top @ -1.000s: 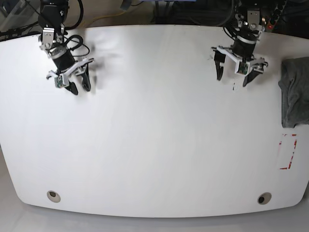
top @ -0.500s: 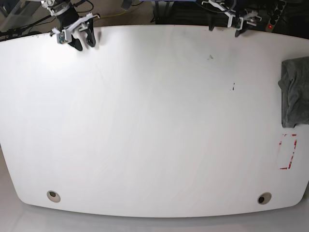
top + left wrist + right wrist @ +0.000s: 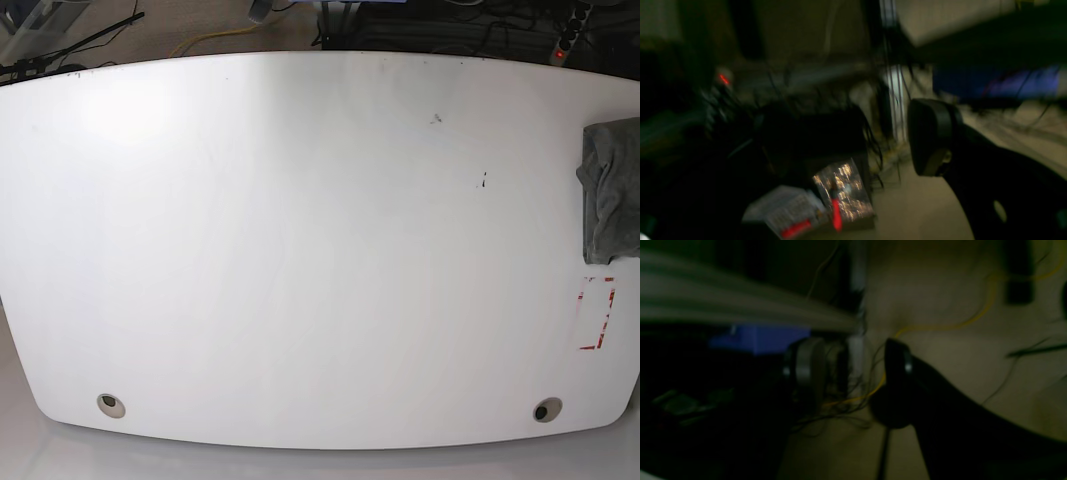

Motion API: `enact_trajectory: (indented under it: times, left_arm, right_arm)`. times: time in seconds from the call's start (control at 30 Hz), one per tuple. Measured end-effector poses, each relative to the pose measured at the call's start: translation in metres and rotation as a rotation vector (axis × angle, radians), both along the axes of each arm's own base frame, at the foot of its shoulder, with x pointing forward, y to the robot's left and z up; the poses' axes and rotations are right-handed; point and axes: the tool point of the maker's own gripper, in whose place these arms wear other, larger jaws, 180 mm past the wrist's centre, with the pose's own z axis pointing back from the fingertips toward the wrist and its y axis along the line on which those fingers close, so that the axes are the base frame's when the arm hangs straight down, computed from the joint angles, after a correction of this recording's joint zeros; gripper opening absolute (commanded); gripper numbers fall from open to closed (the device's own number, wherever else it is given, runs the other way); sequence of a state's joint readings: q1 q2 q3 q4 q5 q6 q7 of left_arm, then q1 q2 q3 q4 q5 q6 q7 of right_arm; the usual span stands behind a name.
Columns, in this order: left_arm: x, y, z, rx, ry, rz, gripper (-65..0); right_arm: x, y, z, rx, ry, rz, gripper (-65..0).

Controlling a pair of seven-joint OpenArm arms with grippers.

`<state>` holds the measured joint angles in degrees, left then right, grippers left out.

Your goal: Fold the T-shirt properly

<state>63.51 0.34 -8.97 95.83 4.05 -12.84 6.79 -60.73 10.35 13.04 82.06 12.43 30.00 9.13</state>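
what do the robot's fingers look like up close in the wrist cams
Both views are dark and blurred. The left gripper shows one finger clearly: black, with a broad rounded pad and a curved black stem. The right gripper has a greyish rounded pad on one finger and a black curved finger opposite. No markings or cables on them can be made out.

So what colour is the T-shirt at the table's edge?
Plain dark heather grey T-shirt, no print; base view.
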Motion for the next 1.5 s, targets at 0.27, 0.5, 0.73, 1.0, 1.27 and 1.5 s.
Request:
enact_trajectory:
  times: [0.27,0.5,0.73,1.0,1.27,1.5]
  left_arm:
    - [-0.007,0.003,-0.054,-0.010,0.084,0.044,-17.1]
    - [-0.015,0.017,-0.100,0.044,0.174,0.111,-16.9]
    - [-0.010,0.014,-0.141,0.022,0.258,0.145,-17.1]
    - [0.006,0.003,-0.175,-0.014,0.334,0.181,-17.1]
    - [0.021,0.027,-0.193,0.082,0.359,0.240,-16.9]
    - [0.036,0.014,-0.198,0.063,0.366,0.249,-17.1]
  right_arm:
    - [-0.009,0.004,-0.051,0.023,0.075,-0.056,-37.3]
    - [-0.006,-0.003,-0.093,0.002,0.147,-0.063,-37.3]
    - [0.005,-0.001,-0.129,-0.002,0.224,-0.041,-37.1]
    - [0.042,-0.014,-0.152,-0.006,0.241,-0.092,-36.8]
    - [0.058,-0.019,-0.166,-0.078,0.288,-0.002,-36.6]
    - [0.071,-0.025,-0.169,-0.137,0.276,0.046,-36.6]
